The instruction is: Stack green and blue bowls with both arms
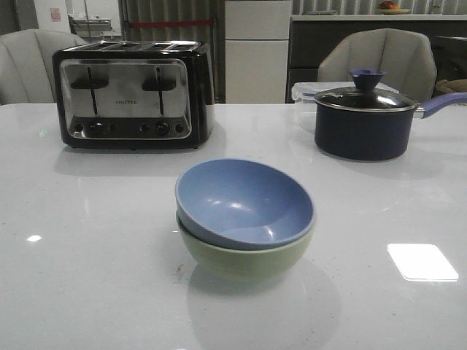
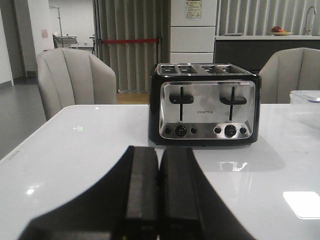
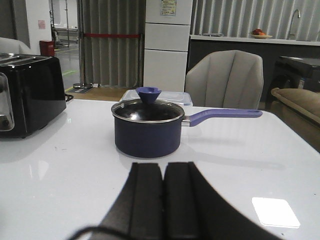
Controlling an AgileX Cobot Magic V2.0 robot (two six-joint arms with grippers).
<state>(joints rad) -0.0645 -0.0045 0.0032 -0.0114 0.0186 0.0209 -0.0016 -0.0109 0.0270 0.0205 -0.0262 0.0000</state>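
Note:
The dusty blue bowl [image 1: 244,202] sits nested, slightly tilted, inside the pale sage green bowl [image 1: 248,257] in the middle of the table in the front view. Neither bowl shows in the wrist views. No arm or gripper shows in the front view. My left gripper [image 2: 158,155] is shut and empty, well above the table and facing the toaster. My right gripper [image 3: 163,170] is shut and empty, well above the table and facing the saucepan. A thin black cable crosses its base.
A black and chrome toaster [image 1: 131,95] stands at the back left, also in the left wrist view [image 2: 205,105]. A dark lidded saucepan [image 1: 365,117] with a purple handle stands at the back right, also in the right wrist view [image 3: 147,127]. A clear plastic container [image 1: 306,92] sits behind it.

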